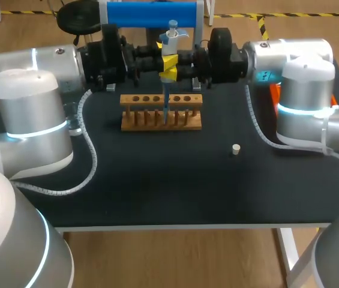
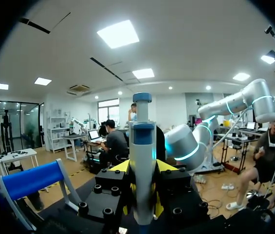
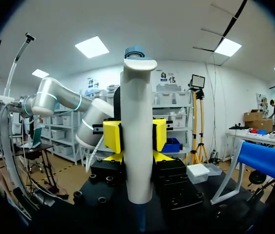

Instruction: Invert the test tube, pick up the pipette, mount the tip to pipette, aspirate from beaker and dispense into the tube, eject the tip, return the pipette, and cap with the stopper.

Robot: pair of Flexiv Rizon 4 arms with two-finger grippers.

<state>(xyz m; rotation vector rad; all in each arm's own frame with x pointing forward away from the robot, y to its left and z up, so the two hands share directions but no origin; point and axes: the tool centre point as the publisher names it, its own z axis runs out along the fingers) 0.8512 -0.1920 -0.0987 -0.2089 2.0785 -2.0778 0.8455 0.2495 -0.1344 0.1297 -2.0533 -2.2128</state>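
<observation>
- Pipette (image 1: 171,37) stands upright over the wooden rack (image 1: 187,123) at the back of the table. Its slim tip (image 1: 166,105) hangs in the air, not in any of the holes.
- As far as we can see, the left gripper (image 1: 167,61) and the right gripper (image 1: 170,72) meet head-on at the pipette's body. Both are closed narrowly on it from opposite sides, one a little above the other.
- We judge the step in hand to be passing the pipette from the left gripper to the right, since both hold it high over the table.
- To do it well, we should keep the pipette steady in the right grip while the left opens.
- The plunger end is bare above both sets of yellow tips. Any press on it should be slow and straight down, so the body does not slip in the grip.
- We should then stay high when moving sideways, or the tip may drag the tube or tilt the rack.
- We cannot make out the tube itself or any liquid in it, and the rack's holes read only as dark openings.
- A clear vessel, probably the beaker (image 1: 73,118), sits by our left arm, and we cannot tell what it holds.
- The stopper (image 1: 236,149) lies on the mat, well apart from the rack and nearer our right arm, so the tube is not yet capped.
</observation>
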